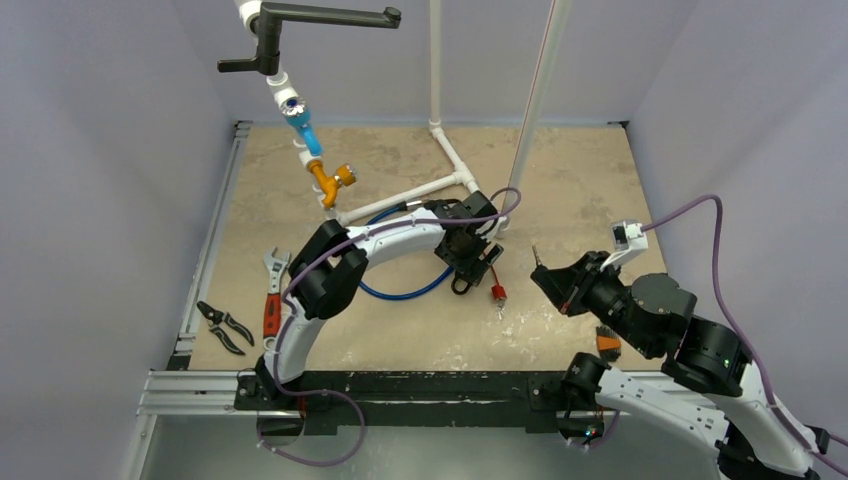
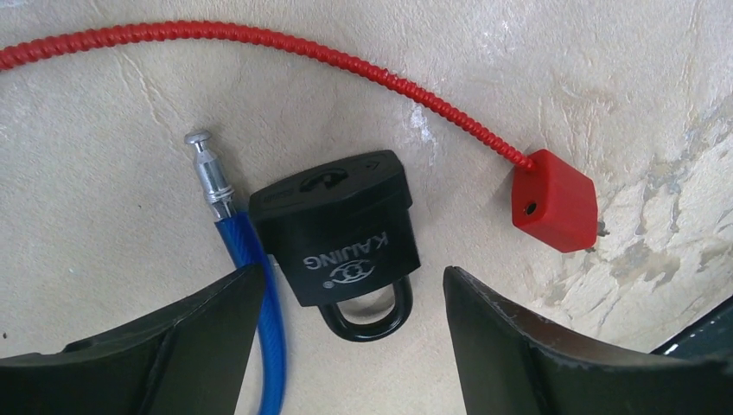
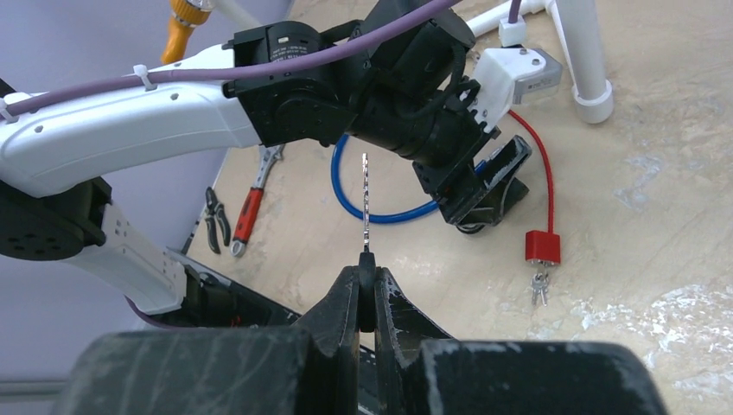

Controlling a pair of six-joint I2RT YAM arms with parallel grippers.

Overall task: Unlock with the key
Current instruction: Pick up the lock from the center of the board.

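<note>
Holding the key (image 3: 365, 201) pinched in my shut right hand (image 3: 366, 278), I have my left hand (image 2: 353, 285) open astride the padlock (image 2: 335, 229).

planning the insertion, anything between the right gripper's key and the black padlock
Yes, the left gripper: it hangs over the black padlock, jaws open, fingers either side, hiding most of it from the key in the shut right gripper. The red lock lies close to that path too.
</note>
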